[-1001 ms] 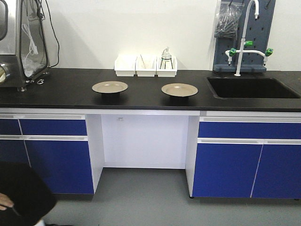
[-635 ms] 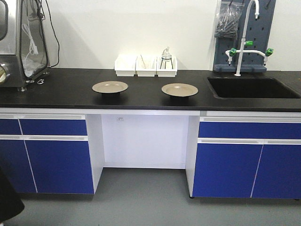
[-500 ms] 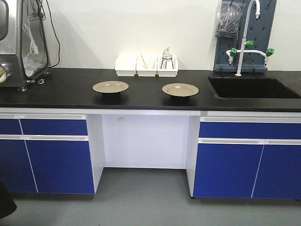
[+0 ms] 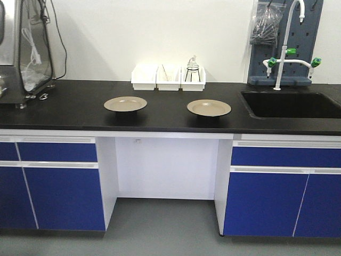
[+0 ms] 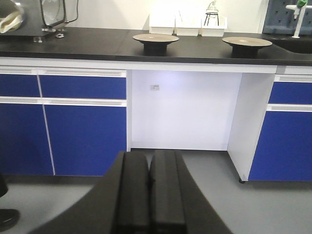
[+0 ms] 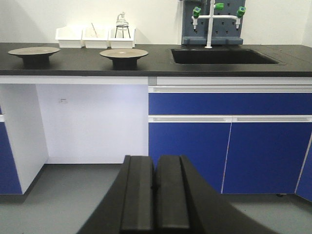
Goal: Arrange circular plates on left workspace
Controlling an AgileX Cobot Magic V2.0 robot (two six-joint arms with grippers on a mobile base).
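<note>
The left plate (image 4: pixel 125 104) and right plate (image 4: pixel 209 108) are sitting apart on the black worktop (image 4: pixel 74 109) while the left pincer (image 5: pixel 149 190) and right pincer (image 6: pixel 156 192) are hovering clenched on nothing.

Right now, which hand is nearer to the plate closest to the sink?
The right hand, probably: the plate sits above and slightly left of it. From the left hand it lies far off to the right.

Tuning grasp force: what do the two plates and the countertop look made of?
Left plate and right plate: likely glazed ceramic or melamine, can't tell which. The sign is a glossy tan top with soft highlights and a dark underside. Countertop: matte black slab, probably resin or laminate. It shows almost no reflection and has a square front edge.
</note>
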